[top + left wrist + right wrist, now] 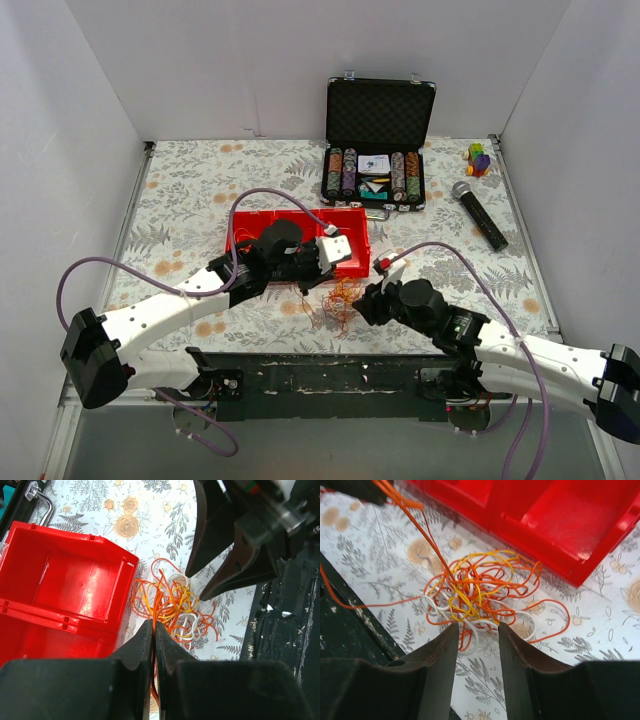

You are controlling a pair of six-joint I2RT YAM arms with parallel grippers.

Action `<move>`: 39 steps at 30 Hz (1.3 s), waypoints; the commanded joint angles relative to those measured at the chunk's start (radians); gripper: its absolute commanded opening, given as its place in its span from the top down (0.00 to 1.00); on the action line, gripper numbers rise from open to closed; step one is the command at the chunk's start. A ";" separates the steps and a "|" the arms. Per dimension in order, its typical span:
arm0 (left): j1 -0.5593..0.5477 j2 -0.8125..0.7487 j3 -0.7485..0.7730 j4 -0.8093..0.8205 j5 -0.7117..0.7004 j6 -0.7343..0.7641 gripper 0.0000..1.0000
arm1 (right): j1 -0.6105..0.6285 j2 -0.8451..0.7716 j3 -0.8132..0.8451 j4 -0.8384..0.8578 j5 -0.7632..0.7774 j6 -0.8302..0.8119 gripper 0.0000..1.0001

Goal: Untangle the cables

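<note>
Left tool (154,626) was pinched shut on a few orange strands of the cables (172,602), which ran from the clump into its closed tips. Right tool (477,629) had its fingers apart, straddling the near edge of the clump without closing on anything. The clump lay on the flowered desk (200,180), low in the centre of the overhead frame, just beside the front corner of the red bin (65,580) and between the two tools.

The strands looked feather-light, thin and springy. I judged that a pull would drag the whole knot along unless the other side was pinned, and that so slim a wire could slip from smooth fingers. A loose outer loop, such as the orange one at the right of the right wrist frame, seemed the best hold.

White strands showed among the orange and yellow in both wrist views; overhead they were too fine to make out. Only the right wrist view showed taut orange strands climbing to the upper left.
</note>
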 commanded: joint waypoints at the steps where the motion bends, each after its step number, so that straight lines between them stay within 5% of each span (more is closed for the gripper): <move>1: -0.003 -0.039 0.044 -0.025 0.023 0.001 1.00 | 0.003 -0.038 0.077 0.025 0.041 -0.045 0.56; 15: -0.006 -0.053 0.044 -0.056 0.069 0.022 1.00 | -0.005 0.158 0.141 0.167 0.090 -0.078 0.47; 26: -0.010 -0.068 0.032 -0.076 0.100 0.058 1.00 | -0.016 0.325 0.155 0.324 -0.030 -0.118 0.49; 29: -0.010 -0.079 0.022 -0.079 0.097 0.076 1.00 | -0.016 0.383 0.151 0.373 -0.080 -0.111 0.62; 33: -0.010 -0.088 0.035 -0.091 0.086 0.099 1.00 | -0.016 0.428 0.134 0.400 -0.108 -0.092 0.97; 39: -0.010 -0.097 0.123 -0.149 0.060 0.133 1.00 | -0.014 0.400 0.034 0.408 -0.065 -0.046 0.99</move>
